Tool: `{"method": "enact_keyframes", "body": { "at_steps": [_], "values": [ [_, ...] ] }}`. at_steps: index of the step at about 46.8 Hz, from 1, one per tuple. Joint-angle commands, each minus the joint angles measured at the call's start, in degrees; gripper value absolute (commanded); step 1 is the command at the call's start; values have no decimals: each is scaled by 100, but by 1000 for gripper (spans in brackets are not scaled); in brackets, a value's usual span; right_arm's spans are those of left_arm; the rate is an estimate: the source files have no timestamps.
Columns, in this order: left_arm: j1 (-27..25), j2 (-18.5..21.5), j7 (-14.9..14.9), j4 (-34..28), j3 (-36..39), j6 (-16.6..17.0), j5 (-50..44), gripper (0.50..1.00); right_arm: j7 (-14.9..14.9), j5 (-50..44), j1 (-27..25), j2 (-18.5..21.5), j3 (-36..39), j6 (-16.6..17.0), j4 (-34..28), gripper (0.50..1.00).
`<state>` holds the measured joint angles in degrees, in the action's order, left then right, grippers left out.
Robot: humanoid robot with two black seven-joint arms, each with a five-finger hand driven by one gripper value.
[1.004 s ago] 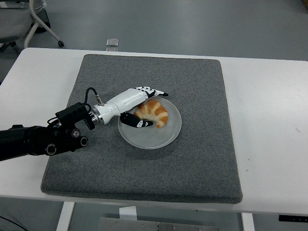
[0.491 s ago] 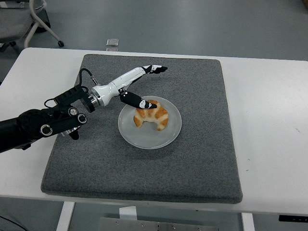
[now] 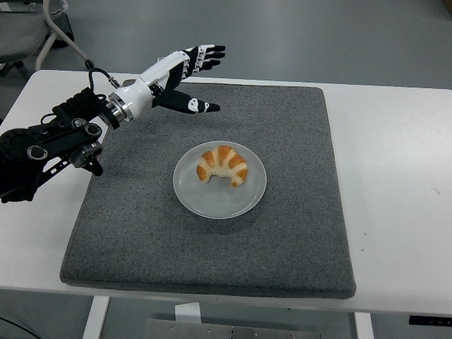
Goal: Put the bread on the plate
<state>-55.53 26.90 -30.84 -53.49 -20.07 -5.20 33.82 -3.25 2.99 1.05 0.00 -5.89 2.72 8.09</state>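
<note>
A golden croissant (image 3: 223, 165) lies on the round grey plate (image 3: 216, 201), which sits in the middle of the grey mat. My left hand (image 3: 191, 74) is open and empty, fingers spread, raised above the mat's far left part, well clear of the plate and up-left of it. The right arm is not in view.
The dark grey mat (image 3: 296, 212) covers most of the white table (image 3: 395, 176). A small grey object (image 3: 165, 63) lies at the table's far edge. A chair base (image 3: 49, 28) stands on the floor at the top left.
My left hand rose and drew back up-left, away from the plate. The croissant stays on the plate.
</note>
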Motion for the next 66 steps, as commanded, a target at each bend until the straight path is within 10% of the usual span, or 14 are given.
{"method": "enact_keyframes", "body": {
  "at_steps": [1, 28, 41, 66],
  "values": [
    [-125, 17, -1, 268, -120, -323, -463, 990, 0, 0, 0, 0, 0, 0, 0, 930],
    [-266, -1, 192, 2255, -138, -2064, -2871, 990, -9, 0, 0, 0, 0, 0, 0, 930],
    [-169, -27, 684, 2616, -129, -2302, -3742, 990, -9, 0, 0, 0, 0, 0, 0, 930],
    [156, -45, 685, 2616, -138, -2434, -4639, 990, 0, 0, 0, 0, 0, 0, 0, 930]
  ]
}}
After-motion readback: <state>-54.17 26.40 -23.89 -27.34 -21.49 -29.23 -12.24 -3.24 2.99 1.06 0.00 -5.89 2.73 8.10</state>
